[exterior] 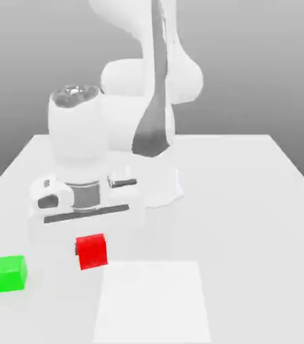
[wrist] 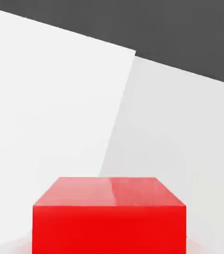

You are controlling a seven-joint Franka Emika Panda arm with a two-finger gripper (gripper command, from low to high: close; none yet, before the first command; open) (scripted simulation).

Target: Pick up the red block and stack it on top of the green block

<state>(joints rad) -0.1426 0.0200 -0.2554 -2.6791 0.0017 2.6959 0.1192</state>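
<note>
You've got the red block [exterior: 92,251] under the gripper [exterior: 91,243], jaws closed in tight on it, and it looks pinched between them, hanging just below the hand. In the hand view the red block [wrist: 109,216] sits right up against the camera with the white table [wrist: 49,99] well behind it, so I'd judge it's already off the surface, though the exterior view doesn't make the gap clear. The green block [exterior: 11,273] sits alone on the table [exterior: 262,201] toward the exterior view's left, a bit nearer the camera than the red one and clearly apart from it. Risks from here, as I read them: the grip looks to be on the upper part of the cube, so a fast sideways move could let it twist or slip. The cubes are the same size, so there's little margin; any lateral offset at release leaves it overhanging and it tips off. Come in too low and the carried block's bottom edge clips the green one and shoves it away. Keep height until you're centred over green, then lower straight down. Don't release until it's seated flat, or it'll bounce. The pale square patch [exterior: 151,302] near the front isn't the target.
</note>
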